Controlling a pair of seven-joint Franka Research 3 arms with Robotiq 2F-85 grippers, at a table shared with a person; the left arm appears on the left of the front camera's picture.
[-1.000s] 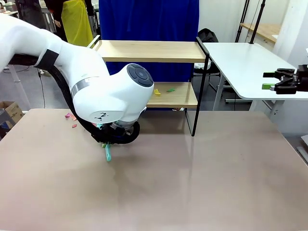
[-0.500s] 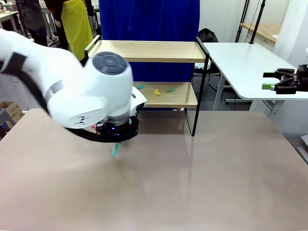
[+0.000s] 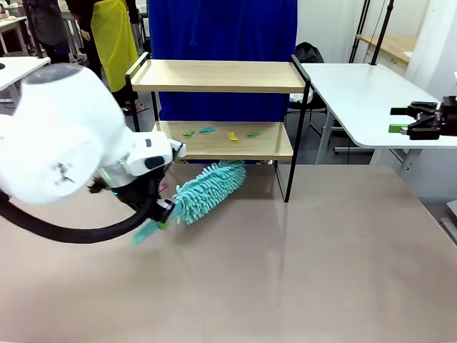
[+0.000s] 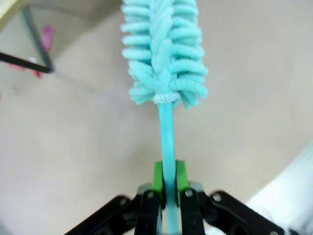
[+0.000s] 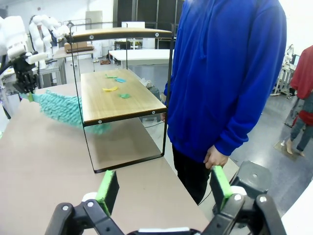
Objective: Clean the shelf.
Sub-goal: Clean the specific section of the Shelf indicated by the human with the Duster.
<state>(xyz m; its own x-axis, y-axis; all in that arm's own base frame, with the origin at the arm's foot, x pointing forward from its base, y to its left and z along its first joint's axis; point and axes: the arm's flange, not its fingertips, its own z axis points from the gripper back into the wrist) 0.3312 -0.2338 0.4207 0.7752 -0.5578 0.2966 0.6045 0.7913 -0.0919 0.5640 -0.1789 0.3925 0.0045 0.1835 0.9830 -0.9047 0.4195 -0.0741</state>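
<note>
Two-tier wooden shelf [image 3: 221, 75], black frame, upright, paper scraps [image 3: 232, 136] on lower board

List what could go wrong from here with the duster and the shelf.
The left gripper pinches the duster by its thin handle only; pushing could twist it in the grip.
The duster head sits low by the lower board of the shelf; it may snag the frame when raised.
Sweeping may flick the paper scraps off the board's far edge.

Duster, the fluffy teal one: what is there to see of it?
The duster has a fluffy teal head of chenille-like noodles on a thin, plastic-looking teal handle. The left gripper is shut on the handle. The head slants low over the table, just before the shelf; whether it touches either is unclear.
</note>
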